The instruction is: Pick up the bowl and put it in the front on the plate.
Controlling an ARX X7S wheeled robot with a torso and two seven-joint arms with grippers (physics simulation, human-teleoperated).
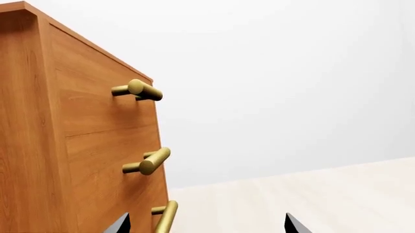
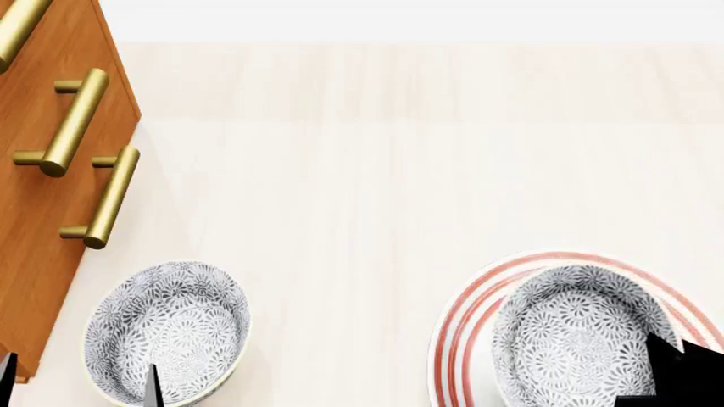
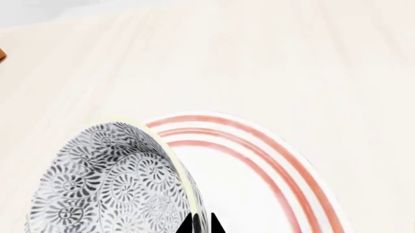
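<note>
The small deep bowl, white with a dense grey-blue floral pattern, sits over the round flat white plate with three thin red rings at its rim, toward the near right edge of the pale wooden surface. The right pincer is closed narrowly on the bowl's rim, one fingertip inside the wall and one outside, as the right wrist view shows. Whether the bowl's base already touches the plate cannot be told; in the wrist view it looks tilted.

To finish well, I judge the bowl should be levelled and brought down until its base lies flat on the plate's centre, inside the rings, and only then let go; opening while it leans could let it rock or slide off toward the rim. The withdrawal should go straight up so the inner fingertip does not drag the wall.

The left pincer shows only two dark tips, set wide apart and holding nothing, near the second patterned bowl.

Count: two patterned bowls visible, one plate, one orange-brown wooden drawer cabinet at the left edge with three brass bar handles.
</note>
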